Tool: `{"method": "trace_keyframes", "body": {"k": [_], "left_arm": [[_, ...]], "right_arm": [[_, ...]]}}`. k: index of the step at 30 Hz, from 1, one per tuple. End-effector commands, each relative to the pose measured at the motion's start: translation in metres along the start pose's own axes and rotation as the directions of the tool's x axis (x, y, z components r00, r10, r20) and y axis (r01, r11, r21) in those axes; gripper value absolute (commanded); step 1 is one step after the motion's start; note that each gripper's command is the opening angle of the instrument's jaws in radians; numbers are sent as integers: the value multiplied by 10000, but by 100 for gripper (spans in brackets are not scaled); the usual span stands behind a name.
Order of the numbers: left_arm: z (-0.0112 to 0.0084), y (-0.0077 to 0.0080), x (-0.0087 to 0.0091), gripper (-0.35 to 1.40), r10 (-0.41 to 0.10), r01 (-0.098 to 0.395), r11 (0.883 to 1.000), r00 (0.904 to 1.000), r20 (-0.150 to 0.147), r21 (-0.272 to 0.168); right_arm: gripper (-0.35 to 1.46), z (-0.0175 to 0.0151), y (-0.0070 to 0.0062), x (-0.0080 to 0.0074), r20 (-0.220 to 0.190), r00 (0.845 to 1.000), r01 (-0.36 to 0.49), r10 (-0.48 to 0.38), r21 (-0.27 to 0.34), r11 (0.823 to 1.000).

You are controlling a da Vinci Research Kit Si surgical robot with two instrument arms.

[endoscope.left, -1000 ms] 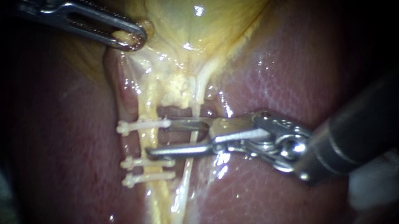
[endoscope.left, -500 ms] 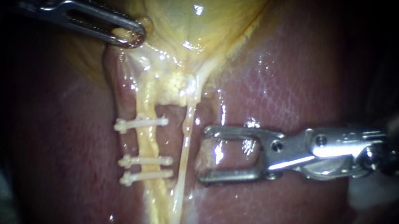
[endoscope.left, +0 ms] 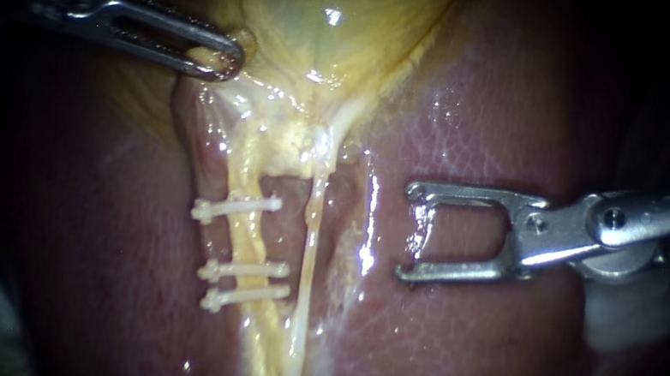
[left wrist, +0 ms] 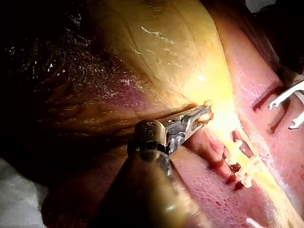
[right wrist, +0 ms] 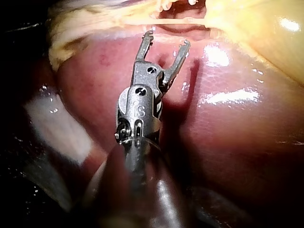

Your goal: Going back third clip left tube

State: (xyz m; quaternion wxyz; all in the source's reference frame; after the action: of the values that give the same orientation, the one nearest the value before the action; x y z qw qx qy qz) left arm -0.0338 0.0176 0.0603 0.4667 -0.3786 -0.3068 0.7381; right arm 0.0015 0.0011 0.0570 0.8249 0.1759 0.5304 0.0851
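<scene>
The right instrument (endoscope.left: 409,232) has its jaws spread wide with nothing between them. They hang over the bare liver (endoscope.left: 461,343), well to the right of both tubes, and the right wrist view shows the same empty gap. The left instrument (endoscope.left: 226,61) has its jaws closed on a fold at the lower edge of the gallbladder (endoscope.left: 330,32), which seems to pull the tissue below it straight. The left tube (endoscope.left: 246,241) runs down from there as a pale yellow strand. It carries a top clip (endoscope.left: 235,208), a middle clip (endoscope.left: 244,271) and a bottom clip (endoscope.left: 244,297) just under that one, all lying across it. The thinner right tube (endoscope.left: 311,237) runs just beside it and is bare. The left tube looks soft, wet and slippery, and is probably easy to tear. The clips look small, light and stiff, and a tug might slide them off. Any hold would be safest on the bare stretch between the top and middle clips, taken lightly.
</scene>
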Motion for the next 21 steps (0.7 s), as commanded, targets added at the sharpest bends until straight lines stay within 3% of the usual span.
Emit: {"method": "trace_keyframes", "body": {"k": [1,8,15,21], "left_arm": [[1,0,-1,-35,5,-5,10000,10000,-10,17],[18,0,-4,-35,26,-25,9999,10000,-88,128],[54,-6,-9,-35,103,-103,9999,9999,-11,25],[71,-7,-8,-35,175,-175,9998,9998,13,-53]], "right_arm": [[50,0,0,0,8,10000,-5,5,-27,10000],[50,0,0,-1,8,10000,-3,3,-24,10000],[50,0,0,-1,-36,10000,-5,5,27,10000],[50,-1,0,-1,-37,10000,-6,6,30,10000]]}}
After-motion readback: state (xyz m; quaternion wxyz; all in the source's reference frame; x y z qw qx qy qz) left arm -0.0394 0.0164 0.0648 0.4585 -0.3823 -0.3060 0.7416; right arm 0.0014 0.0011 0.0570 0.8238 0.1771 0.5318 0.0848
